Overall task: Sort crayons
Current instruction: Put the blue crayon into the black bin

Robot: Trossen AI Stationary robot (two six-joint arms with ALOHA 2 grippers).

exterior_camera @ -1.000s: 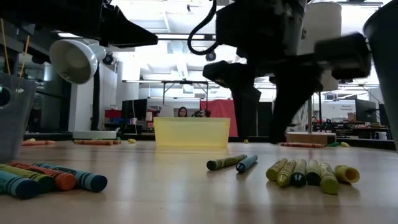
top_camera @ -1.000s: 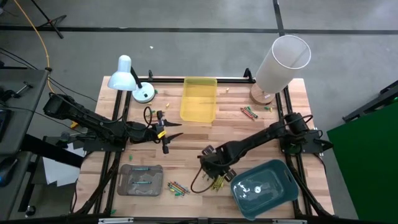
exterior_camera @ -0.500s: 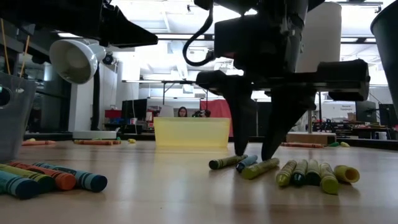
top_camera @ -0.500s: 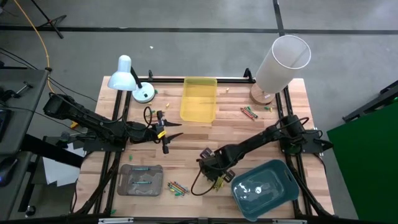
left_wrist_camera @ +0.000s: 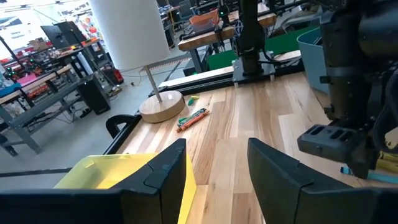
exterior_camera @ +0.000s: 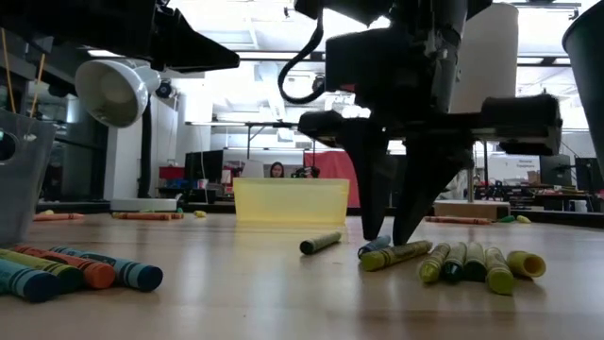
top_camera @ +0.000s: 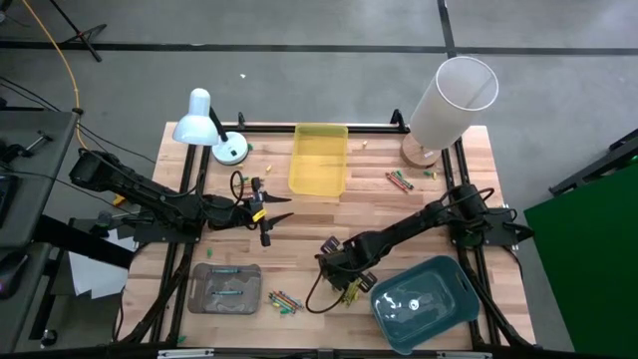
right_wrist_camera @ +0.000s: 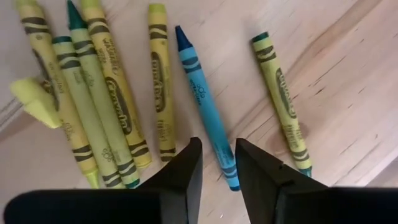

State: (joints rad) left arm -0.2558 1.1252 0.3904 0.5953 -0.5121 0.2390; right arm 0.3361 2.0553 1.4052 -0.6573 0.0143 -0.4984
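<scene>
Where crayons [top_camera: 231,292] lie, grey tray [top_camera: 204,297]

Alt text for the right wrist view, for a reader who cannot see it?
The right gripper hangs just over a blue crayon on the wooden table, jaws narrowly apart astride its end. Yellow-green crayons lie on one side, one more on the other.

Right claw [exterior_camera: 385,241] dropped to table, fingers narrowing around blue crayon [right_wrist_camera: 204,106]; green-wrapped crayon [exterior_camera: 321,243] knocked aside.
</scene>
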